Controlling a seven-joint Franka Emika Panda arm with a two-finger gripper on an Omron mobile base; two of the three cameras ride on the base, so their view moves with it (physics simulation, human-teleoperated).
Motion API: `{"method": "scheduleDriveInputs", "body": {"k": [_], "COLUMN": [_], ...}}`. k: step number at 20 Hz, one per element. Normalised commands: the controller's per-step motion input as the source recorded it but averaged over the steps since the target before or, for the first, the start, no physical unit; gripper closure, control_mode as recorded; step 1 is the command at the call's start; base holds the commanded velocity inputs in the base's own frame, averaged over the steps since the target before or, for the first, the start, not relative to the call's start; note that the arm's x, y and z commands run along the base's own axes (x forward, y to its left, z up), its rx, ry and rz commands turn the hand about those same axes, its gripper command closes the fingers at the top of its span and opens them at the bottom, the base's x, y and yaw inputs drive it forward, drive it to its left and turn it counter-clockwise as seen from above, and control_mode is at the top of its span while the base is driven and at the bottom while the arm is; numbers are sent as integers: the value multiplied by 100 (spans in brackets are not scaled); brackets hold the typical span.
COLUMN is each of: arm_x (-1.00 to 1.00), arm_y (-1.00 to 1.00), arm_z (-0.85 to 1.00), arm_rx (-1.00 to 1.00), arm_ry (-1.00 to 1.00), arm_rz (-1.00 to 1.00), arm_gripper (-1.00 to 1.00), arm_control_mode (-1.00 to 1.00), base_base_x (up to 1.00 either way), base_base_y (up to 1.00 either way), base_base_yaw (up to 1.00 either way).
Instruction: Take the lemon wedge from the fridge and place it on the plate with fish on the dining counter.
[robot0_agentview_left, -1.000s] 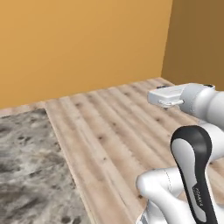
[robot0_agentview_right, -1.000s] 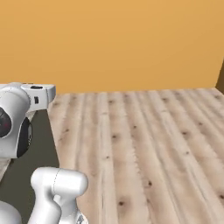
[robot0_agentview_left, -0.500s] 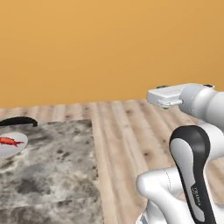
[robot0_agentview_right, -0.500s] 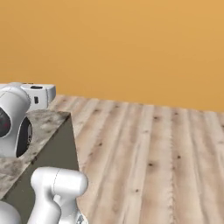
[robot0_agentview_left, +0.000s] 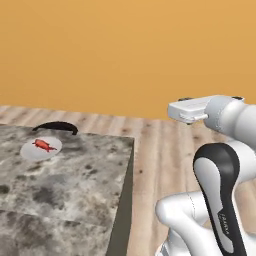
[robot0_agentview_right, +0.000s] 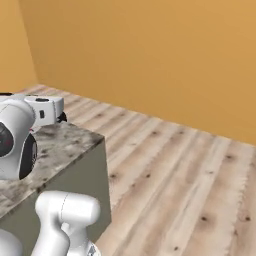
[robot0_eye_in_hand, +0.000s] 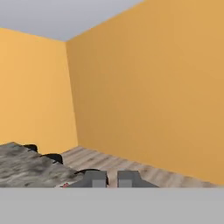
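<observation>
Robot is swinging toward the dining counter (robot0_agentview_left: 75, 190), its gripper (robot0_eye_in_hand: 112, 179) clenched nearly shut, on what I cannot tell.

To finish well, it should be carrying the hand over the plate (robot0_agentview_left: 41, 148) at far left, where the fish (robot0_agentview_left: 44, 145) is lying; since the earlier frame, the view has been turning, bringing both closer.

Stone dining counter (robot0_agentview_left: 65, 185) (bearing plate (robot0_agentview_left: 30, 150))

The white arm (robot0_agentview_left: 220, 200) is folded upward at its dark elbow; the gripper (robot0_eye_in_hand: 112, 178) is held level, its jaws nearly closed.
</observation>
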Motion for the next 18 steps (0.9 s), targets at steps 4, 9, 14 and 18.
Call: {"method": "scheduleDriveInputs", "body": {"k": [4,9,14,18], "arm_x": [0,0,0,0], "arm_y": [0,0,0,0], "arm_z": [0,0,0,0], "arm_rx": [0,0,0,0], "arm_ry": [0,0,0,0], "arm_rz": [0,0,0,0], "arm_gripper": [100,100,100,100], "arm_control_mode": [100,100,100,100], "base_base_x": [28,28,31,49], "base_base_y": [-32,-44,-66,-98], "base_base_yaw": [57,52,44,23]}}
